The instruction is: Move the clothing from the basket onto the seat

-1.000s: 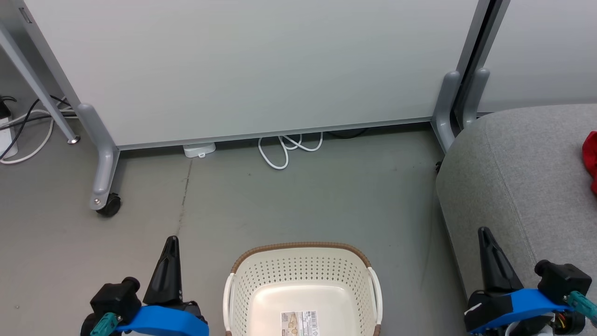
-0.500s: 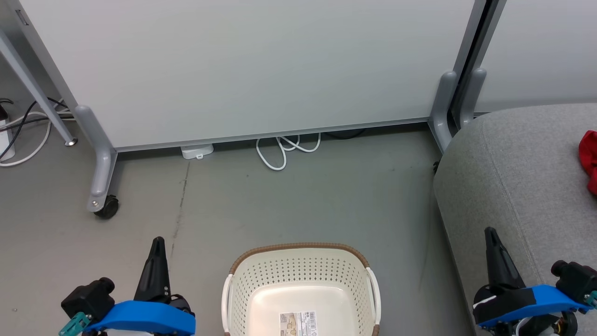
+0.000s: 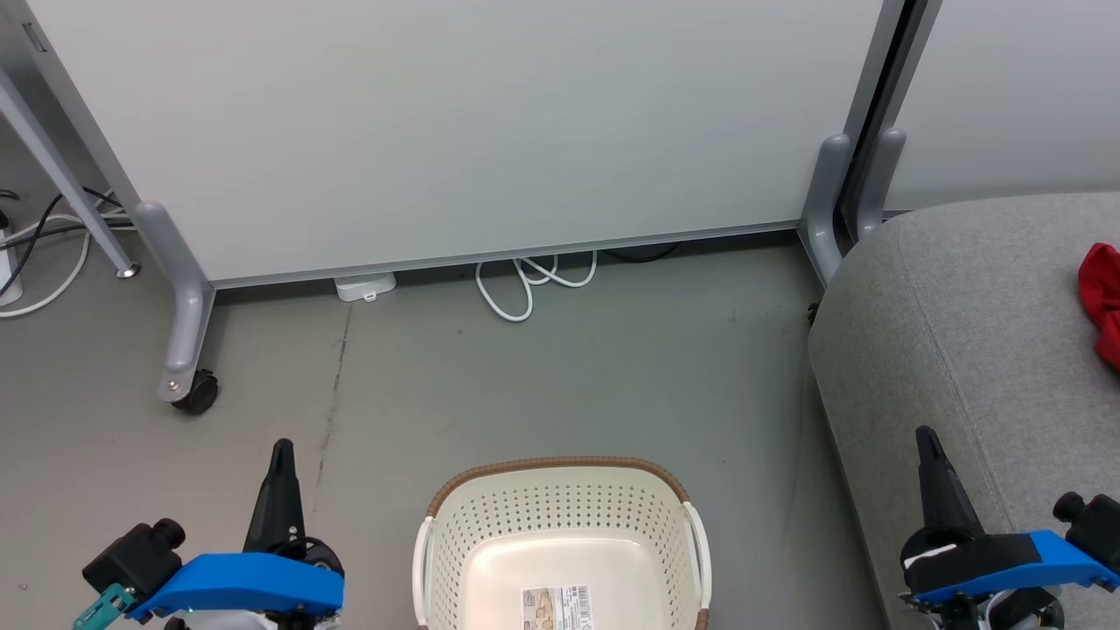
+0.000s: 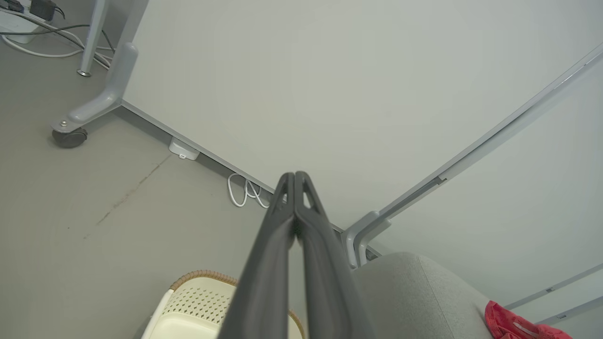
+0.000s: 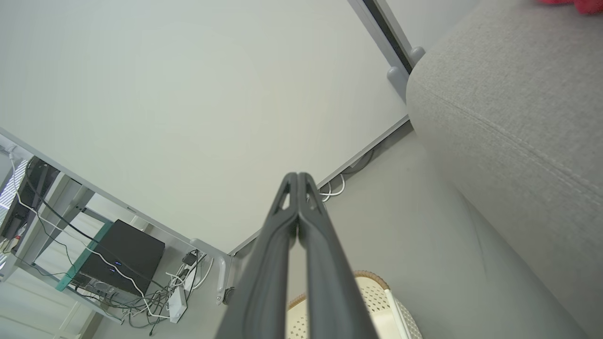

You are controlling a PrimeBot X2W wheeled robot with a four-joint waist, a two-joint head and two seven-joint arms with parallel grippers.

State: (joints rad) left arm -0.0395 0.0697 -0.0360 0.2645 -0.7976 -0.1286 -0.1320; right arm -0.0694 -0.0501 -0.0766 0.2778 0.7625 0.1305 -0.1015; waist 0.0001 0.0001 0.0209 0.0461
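Cream perforated plastic is sitting low in the middle of our head view: the basket (image 3: 560, 507) is standing on the grey floor (image 3: 525, 376) between our two arms. Its smooth pale bottom is showing, with a barcode sticker (image 3: 558, 608) lying on it.

We are holding our left gripper (image 3: 282, 448) above the floor to the left of the basket, apart from it. Its two long dark fingers are pressing together tip to tip and gripping nothing. We are holding our right gripper (image 3: 924, 435) at the lower right, in front of the near rounded edge of the seat (image 3: 962, 332). Its fingers are likewise meeting along their length around nothing, as both wrist views are showing.

The clothing (image 3: 1101, 302) is lying on the grey seat cushion at the right edge of the head view, crumpled and red, well apart from the basket and from both grippers. The picture's edge is cutting it off, so we are not telling how many pieces are there.

Beyond the basket a white partition panel (image 3: 455, 131) is standing on grey feet, one ending in a black caster (image 3: 194, 391). A white cable (image 3: 525, 284) is looping on the floor under its lower edge.
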